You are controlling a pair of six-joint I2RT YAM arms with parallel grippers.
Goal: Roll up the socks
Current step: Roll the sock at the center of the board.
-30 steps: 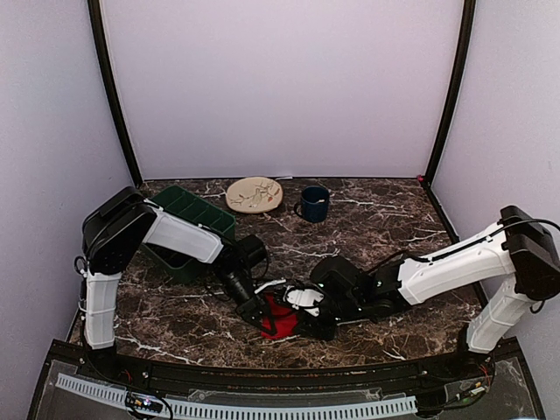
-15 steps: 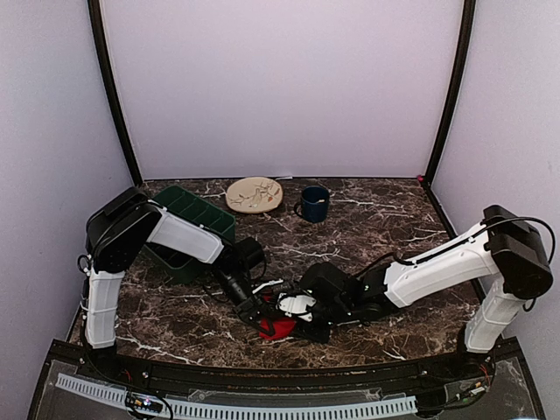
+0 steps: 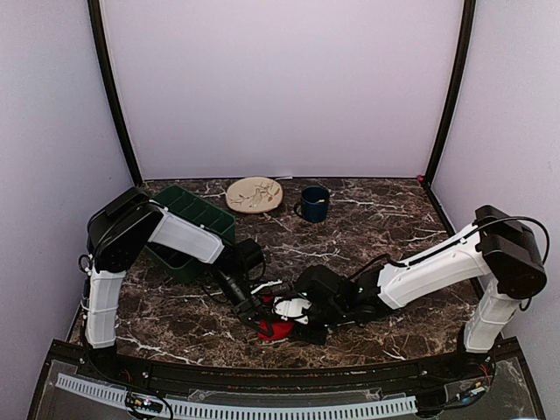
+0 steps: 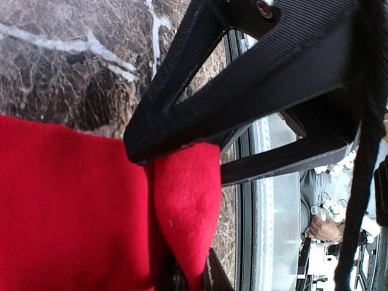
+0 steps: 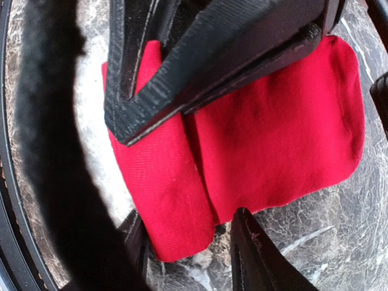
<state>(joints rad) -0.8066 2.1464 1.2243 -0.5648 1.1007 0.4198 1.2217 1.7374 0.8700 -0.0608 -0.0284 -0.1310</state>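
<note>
The red socks (image 3: pixel 279 331) lie near the table's front edge, mostly hidden under both grippers. My left gripper (image 3: pixel 259 311) comes in from the left and my right gripper (image 3: pixel 299 322) from the right, and they meet over the socks. In the left wrist view my left gripper (image 4: pixel 191 276) pinches a rolled fold of the red socks (image 4: pixel 73 206). In the right wrist view my right gripper (image 5: pixel 188 242) has the rolled edge of the socks (image 5: pixel 279 139) between its open fingers, while the rest of the fabric lies flat. No white band shows.
A green bin (image 3: pixel 185 224) stands at the back left behind the left arm. A patterned plate (image 3: pixel 255 194) and a dark blue mug (image 3: pixel 314 203) stand at the back. The table's front rail (image 3: pixel 280 367) is just below the socks.
My right arm has moved left toward the left gripper. Less red fabric shows in the top view, and the socks look more bunched. The left arm has hardly moved.
</note>
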